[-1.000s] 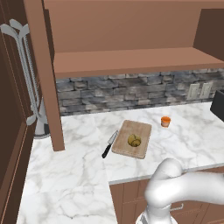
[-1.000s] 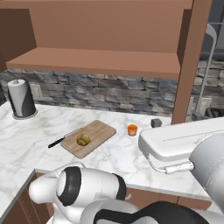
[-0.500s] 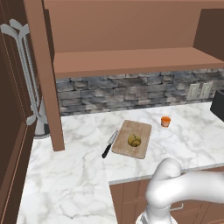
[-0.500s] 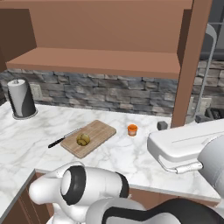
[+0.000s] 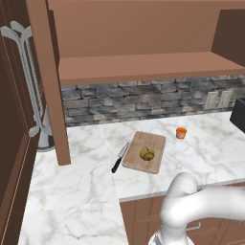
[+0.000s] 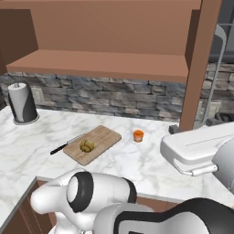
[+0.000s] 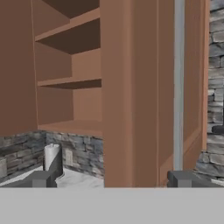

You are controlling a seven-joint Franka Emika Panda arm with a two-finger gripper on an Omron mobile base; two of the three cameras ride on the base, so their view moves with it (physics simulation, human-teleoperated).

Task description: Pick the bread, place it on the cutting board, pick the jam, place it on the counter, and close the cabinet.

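Note:
The bread (image 5: 147, 153) (image 6: 86, 146) lies on the cutting board (image 5: 152, 141) (image 6: 106, 135), which rests flat on the marble counter (image 5: 76, 186) (image 6: 137, 160). The orange jam (image 5: 181, 133) (image 6: 138, 135) stands on the counter just right of the board. The cabinet (image 5: 143, 33) (image 6: 105, 32) hangs above with a door (image 5: 48, 81) (image 6: 201, 59) (image 7: 131, 92) swung out. My gripper (image 7: 113, 179) is open and holds nothing. It faces the door's outer side, and the silver bar handle (image 7: 178, 83) rises above the right fingertip (image 7: 183, 178).
A black-handled knife (image 5: 119, 158) (image 6: 66, 144) lies left of the board. A paper towel roll (image 6: 22, 103) (image 7: 52, 157) stands at the stone backsplash. The cabinet's other open door, dark with a curved handle (image 5: 24, 72), flanks the counter. Bare shelves (image 7: 70, 83) show left of the door.
In the right base view my arm's white link has slid a little to the right. Bread, board, jam and door have stayed put.

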